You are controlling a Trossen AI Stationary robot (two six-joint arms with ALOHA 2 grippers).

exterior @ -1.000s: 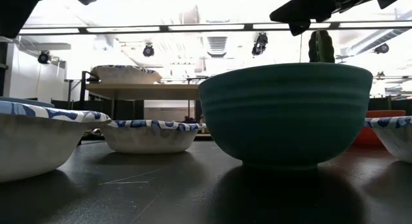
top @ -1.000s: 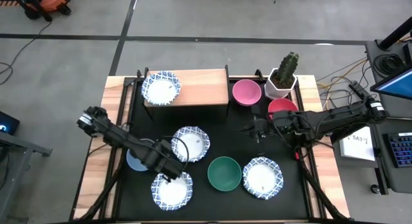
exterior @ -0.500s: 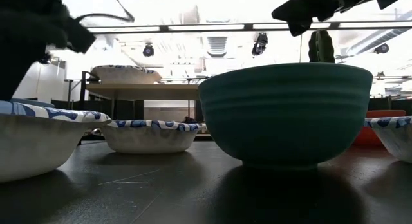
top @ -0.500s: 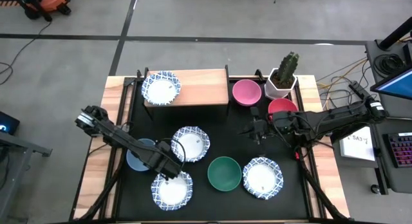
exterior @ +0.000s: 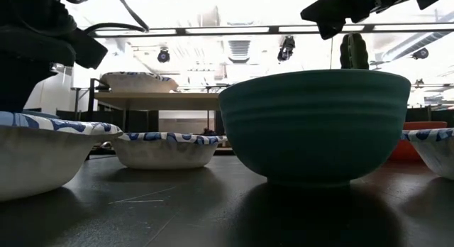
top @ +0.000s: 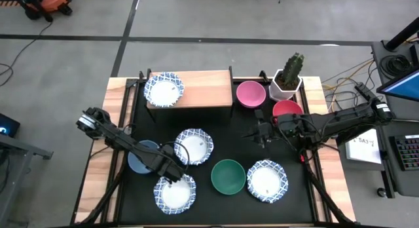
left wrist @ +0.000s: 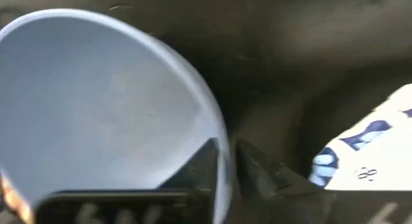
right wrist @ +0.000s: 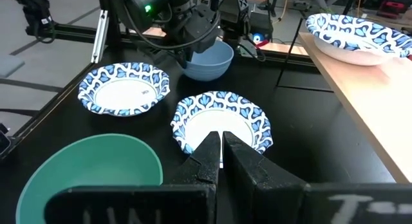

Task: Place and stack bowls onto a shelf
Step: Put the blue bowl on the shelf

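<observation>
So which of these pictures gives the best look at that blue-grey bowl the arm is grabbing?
The left wrist view: the grey-blue bowl fills it, the left gripper astride its rim. From above, the arm covers much of the bowl. The right wrist view shows it small and distant. The low view barely catches it.

Light wood shelf (top: pixel 200 89); matt black mat (top: pixel 222 143); green bowl (exterior: pixel 314 125) ribbed, smooth, possibly glazed ceramic.
</observation>
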